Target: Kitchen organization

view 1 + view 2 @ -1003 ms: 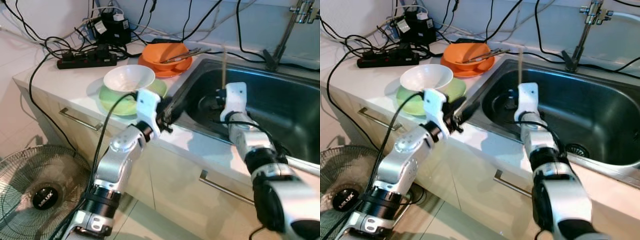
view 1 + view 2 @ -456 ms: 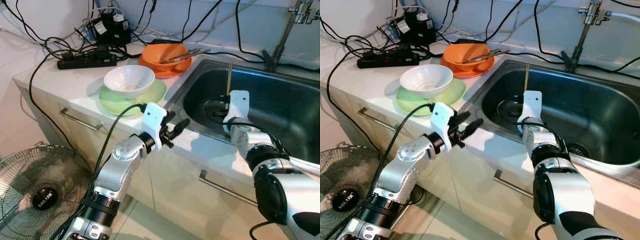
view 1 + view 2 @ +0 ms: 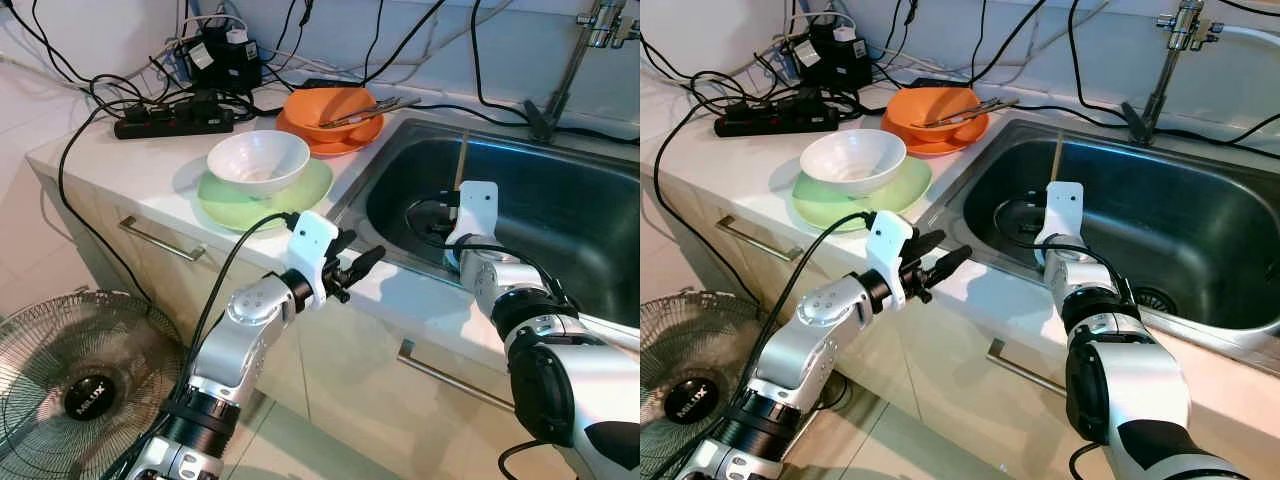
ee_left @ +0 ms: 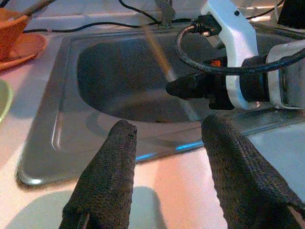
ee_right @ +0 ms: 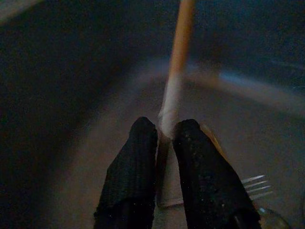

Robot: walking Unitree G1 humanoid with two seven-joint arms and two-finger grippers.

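The right tool is clenched on a thin wooden-handled metal utensil, holding it upright over the stainless steel sink. The left tool hovers with fingers spread over the white counter's front edge, just beside the sink rim.

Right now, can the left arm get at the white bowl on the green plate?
Probably yes. The left gripper is open and empty by the sink edge, and the white bowl sits uncovered nearby with nothing between them.
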